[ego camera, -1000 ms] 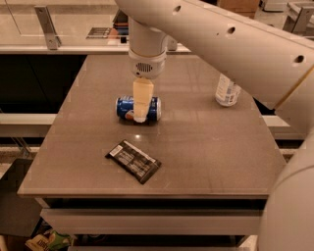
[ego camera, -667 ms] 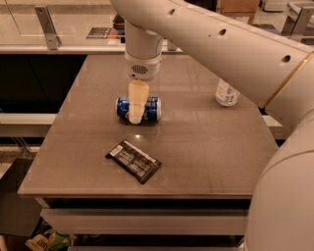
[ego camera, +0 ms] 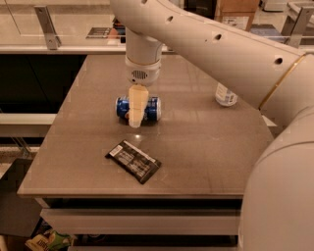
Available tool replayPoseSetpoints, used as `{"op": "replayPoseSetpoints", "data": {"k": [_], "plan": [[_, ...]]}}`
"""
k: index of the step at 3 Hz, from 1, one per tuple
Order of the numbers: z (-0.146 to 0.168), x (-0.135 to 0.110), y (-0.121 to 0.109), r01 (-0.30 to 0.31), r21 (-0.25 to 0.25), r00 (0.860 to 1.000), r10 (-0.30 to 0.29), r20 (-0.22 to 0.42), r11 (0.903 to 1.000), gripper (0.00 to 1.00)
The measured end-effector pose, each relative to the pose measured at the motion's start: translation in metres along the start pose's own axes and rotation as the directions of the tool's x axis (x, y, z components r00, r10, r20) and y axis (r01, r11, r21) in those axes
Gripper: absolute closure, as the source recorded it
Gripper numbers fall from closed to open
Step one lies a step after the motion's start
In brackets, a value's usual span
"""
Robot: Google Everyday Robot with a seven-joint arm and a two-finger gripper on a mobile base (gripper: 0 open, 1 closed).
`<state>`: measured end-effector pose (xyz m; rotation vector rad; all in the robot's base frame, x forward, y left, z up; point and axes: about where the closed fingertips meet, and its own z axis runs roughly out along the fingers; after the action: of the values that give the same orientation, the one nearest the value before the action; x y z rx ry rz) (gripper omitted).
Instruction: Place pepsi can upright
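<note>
Hanging pincer covers lying pepsi can; wrapper apart.

**Table**: square, grey-brown top with a dull sheen; soft patches of warm light reflect near its middle and rear. Pale front edge.

**Lower tier**: pale shelf or drawer front beneath the top, with a dark gap between them.

**Rear counter**: long pale ledge behind the table, with dark space below it.

**Metal post**: angled bracket standing on the counter, upper left.

**Cardboard box**: brown, at the back, upper right.

**Side rail**: pale horizontal bar left of the table.

**Floor**: dark and shadowed at lower left, with coloured packaging lying there.

**Gripper**: low over the table's rear middle.
</note>
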<state>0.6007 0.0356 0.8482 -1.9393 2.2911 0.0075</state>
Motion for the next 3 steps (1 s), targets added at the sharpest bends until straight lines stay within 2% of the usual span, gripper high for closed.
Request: {"op": "replayPoseSetpoints", "data": {"k": [2, 3], "plan": [[0.015, -0.002, 0.006, -0.009, -0.034, 1.0, 0.009, -0.014, 0.9994, 0.0], [0.021, -0.004, 0.009, -0.009, -0.046, 1.0, 0.008, -0.026, 0.9989, 0.16]]}}
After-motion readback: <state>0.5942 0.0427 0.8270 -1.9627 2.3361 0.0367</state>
